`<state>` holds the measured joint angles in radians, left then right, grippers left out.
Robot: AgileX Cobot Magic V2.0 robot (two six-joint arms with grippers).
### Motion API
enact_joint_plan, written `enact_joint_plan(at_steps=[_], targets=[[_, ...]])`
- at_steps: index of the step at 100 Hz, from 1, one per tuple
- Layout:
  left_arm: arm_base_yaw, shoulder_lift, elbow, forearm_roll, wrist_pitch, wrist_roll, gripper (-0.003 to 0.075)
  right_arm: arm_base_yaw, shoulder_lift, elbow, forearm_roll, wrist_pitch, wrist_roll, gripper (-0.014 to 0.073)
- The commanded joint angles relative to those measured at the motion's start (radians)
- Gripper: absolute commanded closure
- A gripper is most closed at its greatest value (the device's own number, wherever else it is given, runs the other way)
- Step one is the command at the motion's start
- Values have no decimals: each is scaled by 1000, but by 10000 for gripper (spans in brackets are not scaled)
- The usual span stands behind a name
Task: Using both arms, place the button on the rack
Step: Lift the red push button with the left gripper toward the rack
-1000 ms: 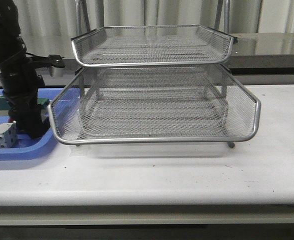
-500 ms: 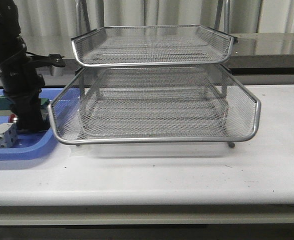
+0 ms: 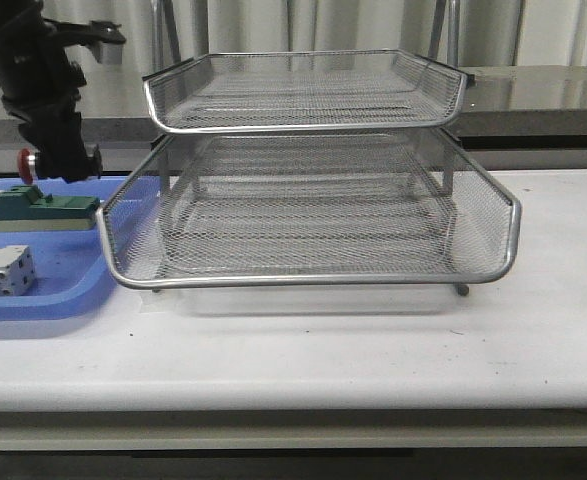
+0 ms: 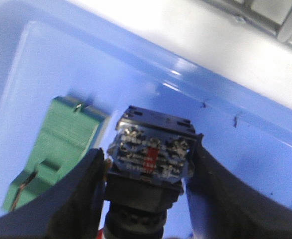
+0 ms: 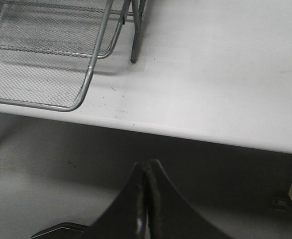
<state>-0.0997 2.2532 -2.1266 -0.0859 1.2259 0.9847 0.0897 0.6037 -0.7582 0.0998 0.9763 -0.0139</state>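
My left gripper is shut on the button and holds it in the air above the blue tray, left of the rack. In the front view only the button's red cap peeks out beside the fingers. In the left wrist view its black and grey rear part faces the camera between the two black fingers. The silver wire-mesh rack stands mid-table. My right gripper is shut and empty, above and off the table's edge; it is out of the front view.
A green block and a white terminal block lie in the blue tray. The green block also shows in the left wrist view. The rack's corner and leg show in the right wrist view.
My left gripper has risen from the blue tray with the button in it, up to the height of the rack's middle tier. The green and white blocks now show uncovered.
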Motion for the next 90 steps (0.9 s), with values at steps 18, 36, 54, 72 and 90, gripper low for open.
enact_joint_plan(at_steps=[18, 36, 54, 72, 90], targets=[[16, -180, -33, -4, 57, -130, 619, -5, 1, -29, -4, -49, -1, 664], [9, -281, 34, -4, 57, -138, 619, -5, 1, -29, -4, -49, -1, 664], [-6, -408, 173, -8, 57, -160, 619, -5, 1, -29, -4, -49, -1, 664], [-58, -550, 309, -8, 57, -171, 624, -5, 1, -29, -4, -49, -1, 664], [-159, -655, 399, -11, 57, -240, 650, -5, 1, -29, -4, -49, -1, 664]])
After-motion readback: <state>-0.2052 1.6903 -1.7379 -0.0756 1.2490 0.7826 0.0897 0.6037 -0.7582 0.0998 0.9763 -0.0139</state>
